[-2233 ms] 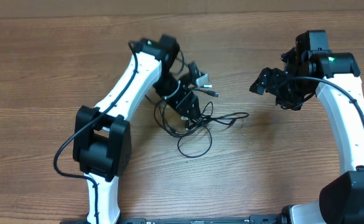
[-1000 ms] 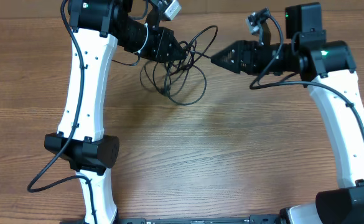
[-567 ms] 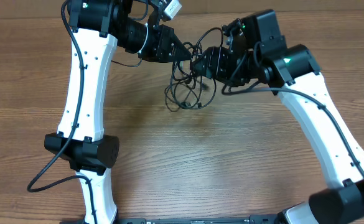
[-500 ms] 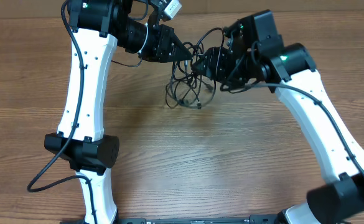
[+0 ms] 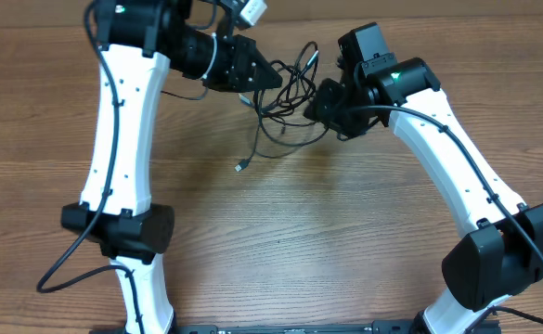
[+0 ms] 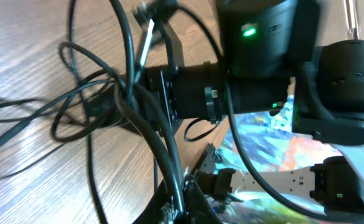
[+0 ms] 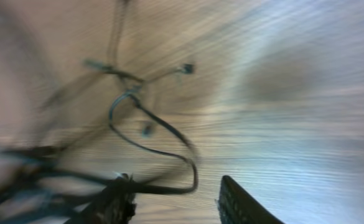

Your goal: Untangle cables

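Note:
The cables (image 5: 285, 88) are a tangle of thin black cords held up over the far middle of the table. One strand hangs down to a small plug end (image 5: 240, 167). My left gripper (image 5: 269, 80) is shut on a black cord; the left wrist view shows the cord pinched in the jaws (image 6: 183, 202) and the loops (image 6: 126, 106) beyond. My right gripper (image 5: 316, 100) is at the tangle's right side. In the blurred right wrist view its fingers (image 7: 177, 202) are partly open, with a cable loop (image 7: 163, 134) lying between and past them.
The wooden table (image 5: 345, 232) spreads below both arms. Its back edge runs along the top of the overhead view, close behind the grippers. The right arm's black wrist (image 6: 256, 68) fills much of the left wrist view.
The right gripper has moved in to the left and turned. The tangle has pulled up tighter between the grippers. One plug end now dangles lower left.

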You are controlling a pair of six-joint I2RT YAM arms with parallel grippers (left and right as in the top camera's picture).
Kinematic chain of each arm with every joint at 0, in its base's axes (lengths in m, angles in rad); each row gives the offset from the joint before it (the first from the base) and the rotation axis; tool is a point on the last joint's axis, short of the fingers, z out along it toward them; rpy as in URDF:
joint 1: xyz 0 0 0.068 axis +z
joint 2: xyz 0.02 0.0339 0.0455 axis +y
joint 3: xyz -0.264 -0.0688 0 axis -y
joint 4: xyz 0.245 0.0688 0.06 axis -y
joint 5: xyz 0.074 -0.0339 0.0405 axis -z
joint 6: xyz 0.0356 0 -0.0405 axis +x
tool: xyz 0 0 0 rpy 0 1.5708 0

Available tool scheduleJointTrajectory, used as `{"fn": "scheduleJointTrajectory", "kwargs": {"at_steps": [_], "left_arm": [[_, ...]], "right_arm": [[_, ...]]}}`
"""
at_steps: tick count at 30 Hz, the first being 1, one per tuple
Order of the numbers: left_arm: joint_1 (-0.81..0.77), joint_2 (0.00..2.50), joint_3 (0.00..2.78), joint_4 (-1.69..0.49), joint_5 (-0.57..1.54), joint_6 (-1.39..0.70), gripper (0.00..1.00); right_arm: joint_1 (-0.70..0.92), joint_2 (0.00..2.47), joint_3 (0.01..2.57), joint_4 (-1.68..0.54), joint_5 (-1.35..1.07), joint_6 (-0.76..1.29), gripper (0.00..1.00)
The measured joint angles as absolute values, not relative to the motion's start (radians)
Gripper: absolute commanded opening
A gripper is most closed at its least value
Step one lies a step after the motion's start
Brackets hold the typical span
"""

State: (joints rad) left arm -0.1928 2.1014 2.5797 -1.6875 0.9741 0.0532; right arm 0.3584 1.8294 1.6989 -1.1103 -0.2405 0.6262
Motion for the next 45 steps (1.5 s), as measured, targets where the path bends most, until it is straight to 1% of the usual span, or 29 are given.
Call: {"fn": "scheduleJointTrajectory", "kwargs": {"at_steps": [4, 8, 11, 13, 16, 19, 22, 23, 27, 30, 31, 34, 36, 39, 42, 45], "left_arm": [[-0.106, 2.043, 2.58, -1.688, 0.968, 0.052, 0.04], [-0.033, 2.011, 2.58, -1.692, 0.953, 0.05, 0.04], [0.017, 2.0, 2.58, -1.691, 0.947, 0.05, 0.04], [0.042, 1.996, 2.583, -1.692, 0.935, 0.05, 0.04], [0.053, 1.995, 2.585, -1.691, 0.896, 0.05, 0.04], [0.052, 1.995, 2.585, -1.691, 0.859, 0.05, 0.04], [0.046, 1.995, 2.585, -1.691, 0.842, 0.039, 0.04], [0.044, 1.995, 2.585, -1.691, 0.838, 0.035, 0.04], [0.022, 1.995, 2.585, -1.691, 0.832, 0.028, 0.04], [-0.007, 1.995, 2.585, -1.69, 0.834, 0.028, 0.04], [-0.015, 1.995, 2.586, -1.69, 0.835, 0.027, 0.04], [-0.035, 1.995, 2.586, -1.68, 0.85, 0.027, 0.04], [-0.045, 1.995, 2.586, -1.675, 0.865, 0.027, 0.04], [-0.046, 1.995, 2.586, -1.675, 0.879, 0.027, 0.04], [-0.046, 1.995, 2.586, -1.675, 0.883, 0.027, 0.04], [-0.046, 1.995, 2.586, -1.676, 0.884, 0.027, 0.04]], "right_arm": [[0.325, 1.83, 1.699, -1.209, -0.148, 0.627, 0.37], [0.286, 1.83, 1.7, -1.271, -0.092, 0.61, 0.32], [0.224, 1.832, 1.699, -1.32, -0.039, 0.577, 0.29], [0.18, 1.834, 1.699, -1.336, -0.017, 0.551, 0.25], [0.126, 1.834, 1.699, -1.365, 0.009, 0.52, 0.24], [0.091, 1.834, 1.699, -1.373, 0.006, 0.48, 0.25], [0.072, 1.834, 1.7, -1.371, -0.06, 0.4, 0.31], [0.07, 1.834, 1.7, -1.37, -0.097, 0.368, 0.35], [0.075, 1.833, 1.724, -1.369, -0.215, 0.271, 0.54], [0.08, 1.811, 1.757, -1.345, -0.328, 0.21, 0.64], [0.083, 1.796, 1.766, -1.333, -0.371, 0.192, 0.66], [0.099, 1.741, 1.784, -1.276, -0.5, 0.162, 0.75], [0.116, 1.713, 1.794, -1.249, -0.564, 0.15, 0.78], [0.154, 1.703, 1.793, -1.23, -0.617, 0.144, 0.79], [0.187, 1.714, 1.793, -1.229, -0.634, 0.139, 0.79], [0.246, 1.75, 1.793, -1.221, -0.653, 0.125, 0.77]]}}
